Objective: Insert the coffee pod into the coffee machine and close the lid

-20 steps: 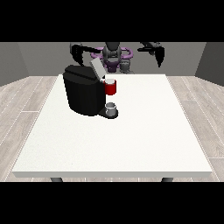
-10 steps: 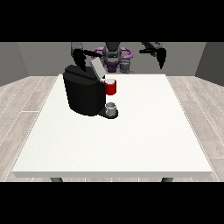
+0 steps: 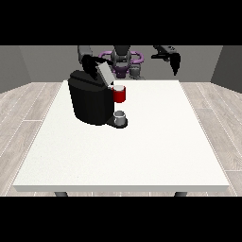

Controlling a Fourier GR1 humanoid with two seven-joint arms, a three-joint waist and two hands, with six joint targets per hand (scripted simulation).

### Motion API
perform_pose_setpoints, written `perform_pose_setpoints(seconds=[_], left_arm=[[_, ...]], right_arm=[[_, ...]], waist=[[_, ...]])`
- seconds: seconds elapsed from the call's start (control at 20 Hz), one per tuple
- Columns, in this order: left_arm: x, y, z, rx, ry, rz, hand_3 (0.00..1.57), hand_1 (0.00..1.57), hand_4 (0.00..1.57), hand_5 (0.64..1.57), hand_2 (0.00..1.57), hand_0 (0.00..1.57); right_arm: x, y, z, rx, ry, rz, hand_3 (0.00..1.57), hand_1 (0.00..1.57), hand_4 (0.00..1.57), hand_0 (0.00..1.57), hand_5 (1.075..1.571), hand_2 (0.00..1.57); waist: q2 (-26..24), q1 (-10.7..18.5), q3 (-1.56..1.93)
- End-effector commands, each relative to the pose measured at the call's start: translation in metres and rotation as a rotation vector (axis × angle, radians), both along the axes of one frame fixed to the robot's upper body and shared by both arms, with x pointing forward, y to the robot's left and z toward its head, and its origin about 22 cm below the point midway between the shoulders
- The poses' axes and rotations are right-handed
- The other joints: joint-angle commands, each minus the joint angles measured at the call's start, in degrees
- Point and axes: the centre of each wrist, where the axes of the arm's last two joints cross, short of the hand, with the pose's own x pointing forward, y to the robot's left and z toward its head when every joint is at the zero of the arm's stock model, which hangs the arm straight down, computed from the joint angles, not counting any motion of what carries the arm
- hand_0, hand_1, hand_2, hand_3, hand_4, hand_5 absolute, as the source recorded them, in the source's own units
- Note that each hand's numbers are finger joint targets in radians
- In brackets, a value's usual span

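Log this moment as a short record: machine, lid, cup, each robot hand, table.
coffee machine: black, upright at the table's left rear
lid: grey, raised and tilted, not closed
red part: at the machine's front
cup: grey, on the machine's base under the red part
robot hand at the view's left: by the lid
robot hand at the view's right: raised, away from the machine
table: white

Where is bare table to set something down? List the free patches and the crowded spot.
Free: the whole near half of the white table, in front of the coffee machine, and the right side from the cup to the right edge. Crowded: the back left, around the machine, its red pod holder and the hand at the view's left.
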Motion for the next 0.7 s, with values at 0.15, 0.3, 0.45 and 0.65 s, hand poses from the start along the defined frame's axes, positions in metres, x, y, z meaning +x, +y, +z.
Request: perform_pose_setpoints(seconds=[0.15, 0.3, 0.45, 0.65], left_arm=[[0.004, 0.012, 0.003, 0.001, 0.001, 0.019, 0.00, 0.00, 0.00, 1.571, 0.00, 0.00], [0.002, -0.008, -0.006, -0.004, -0.004, -0.006, 0.00, 0.00, 0.00, 1.571, 0.00, 0.00], [0.008, 0.010, 0.005, -0.001, 0.000, 0.044, 0.00, 0.00, 0.00, 1.571, 0.00, 0.00], [0.012, 0.025, 0.008, 0.009, -0.018, 0.046, 0.00, 0.00, 0.14, 1.571, 0.00, 0.00]], right_arm=[[0.000, 0.018, -0.011, -0.023, 0.050, 0.076, 0.00, 0.00, 0.00, 0.00, 1.571, 0.00], [0.017, 0.035, 0.019, -0.033, -0.006, 0.035, 0.00, 0.00, 0.00, 0.00, 1.571, 0.00], [0.022, 0.029, 0.029, -0.032, -0.009, 0.041, 0.00, 0.00, 0.08, 0.00, 1.571, 0.00], [0.024, 0.043, 0.034, -0.073, -0.055, 0.088, 0.00, 0.00, 0.21, 0.00, 1.571, 0.00]], waist=[[0.4, -1.6, 0.32], [1.9, 0.6, 0.32], [2.3, 0.0, 0.31], [3.2, -0.7, 0.31]])
